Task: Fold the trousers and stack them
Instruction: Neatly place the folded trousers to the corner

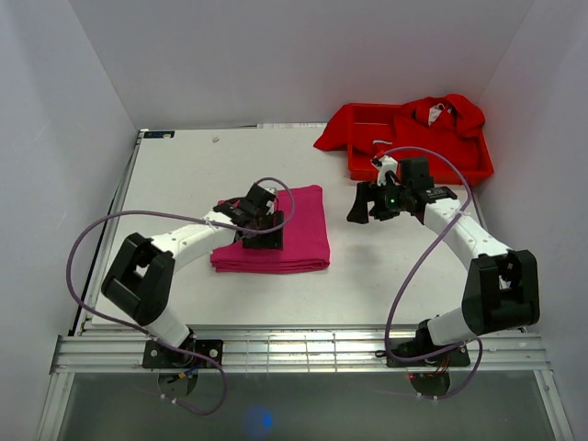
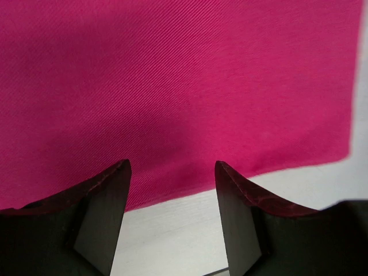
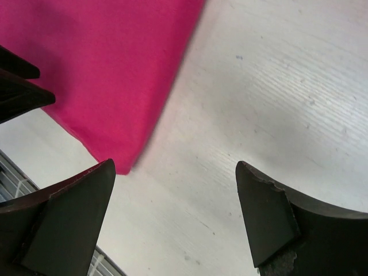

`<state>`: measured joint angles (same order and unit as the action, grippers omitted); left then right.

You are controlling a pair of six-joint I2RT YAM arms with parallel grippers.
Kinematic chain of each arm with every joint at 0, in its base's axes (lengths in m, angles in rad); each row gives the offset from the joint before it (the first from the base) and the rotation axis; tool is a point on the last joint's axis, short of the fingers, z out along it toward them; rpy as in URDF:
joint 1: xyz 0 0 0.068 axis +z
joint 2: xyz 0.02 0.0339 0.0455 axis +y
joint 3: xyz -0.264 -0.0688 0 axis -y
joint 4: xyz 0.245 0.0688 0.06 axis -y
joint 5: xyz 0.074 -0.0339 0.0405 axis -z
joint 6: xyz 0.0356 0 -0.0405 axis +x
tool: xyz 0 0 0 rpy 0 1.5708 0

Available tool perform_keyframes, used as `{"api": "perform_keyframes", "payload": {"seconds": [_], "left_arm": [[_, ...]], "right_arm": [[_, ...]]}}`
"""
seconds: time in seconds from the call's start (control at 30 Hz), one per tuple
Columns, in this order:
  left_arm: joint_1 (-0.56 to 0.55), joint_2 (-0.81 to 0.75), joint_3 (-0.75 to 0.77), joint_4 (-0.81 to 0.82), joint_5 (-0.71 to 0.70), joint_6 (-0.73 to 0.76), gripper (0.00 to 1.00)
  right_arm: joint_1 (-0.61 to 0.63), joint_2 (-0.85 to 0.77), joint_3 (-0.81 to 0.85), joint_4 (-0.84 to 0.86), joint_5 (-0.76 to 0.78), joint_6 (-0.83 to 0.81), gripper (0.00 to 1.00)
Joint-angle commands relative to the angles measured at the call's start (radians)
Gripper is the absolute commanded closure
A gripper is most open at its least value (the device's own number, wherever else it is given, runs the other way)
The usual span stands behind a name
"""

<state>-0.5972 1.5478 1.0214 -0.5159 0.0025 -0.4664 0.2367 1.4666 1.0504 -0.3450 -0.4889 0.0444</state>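
The magenta-pink trousers [image 1: 294, 230] lie folded into a flat rectangular pile in the middle of the white table. My left gripper [image 1: 264, 231] hangs over the pile's left part, open and holding nothing. In the left wrist view its jaws [image 2: 172, 165] stand apart over the cloth's edge [image 2: 172, 75], with bare table between them. My right gripper [image 1: 369, 209] hovers just right of the pile, wide open and empty. The right wrist view shows the right gripper [image 3: 175, 167] over bare table, with the trousers' corner [image 3: 109, 69] at the upper left.
A red plastic tray [image 1: 478, 167] stands at the back right, with bright red garments [image 1: 404, 124] heaped in it and spilling over its left side. A metal rail [image 1: 303, 349] runs along the table's near edge. White walls close in the left, back and right.
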Motion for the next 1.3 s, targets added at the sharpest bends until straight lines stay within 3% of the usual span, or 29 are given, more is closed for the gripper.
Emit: {"api": "perform_keyframes", "payload": {"seconds": [0.0, 0.2, 0.4, 0.6, 0.7, 0.83, 0.93, 1.27], "left_arm": [[-0.019, 0.070, -0.001, -0.032, -0.153, -0.149, 0.28], [0.011, 0.355, 0.103, -0.079, -0.213, -0.158, 0.27], [0.218, 0.590, 0.343, -0.185, -0.314, -0.114, 0.27], [0.446, 0.711, 0.486, -0.231, -0.282, -0.069, 0.28], [0.502, 0.750, 0.562, -0.231, -0.268, -0.051, 0.28], [0.562, 0.825, 0.646, -0.204, -0.262, 0.112, 0.28], [0.646, 0.862, 0.696, -0.216, -0.225, 0.141, 0.29], [0.766, 1.037, 0.971, -0.225, -0.165, 0.250, 0.30]], "right_arm": [[-0.031, -0.087, -0.033, -0.028, 0.053, -0.071, 0.10], [-0.074, -0.060, -0.035, -0.031, 0.053, -0.066, 0.10], [-0.096, 0.018, 0.036, -0.071, 0.036, -0.067, 0.10], [-0.114, 0.058, 0.045, -0.072, 0.004, -0.060, 0.10], [-0.119, 0.066, 0.046, -0.072, -0.004, -0.060, 0.10], [-0.122, 0.067, 0.049, -0.072, -0.008, -0.060, 0.10], [-0.123, 0.067, 0.046, -0.072, -0.013, -0.060, 0.10], [-0.122, 0.061, 0.051, -0.081, -0.004, -0.060, 0.10]]}}
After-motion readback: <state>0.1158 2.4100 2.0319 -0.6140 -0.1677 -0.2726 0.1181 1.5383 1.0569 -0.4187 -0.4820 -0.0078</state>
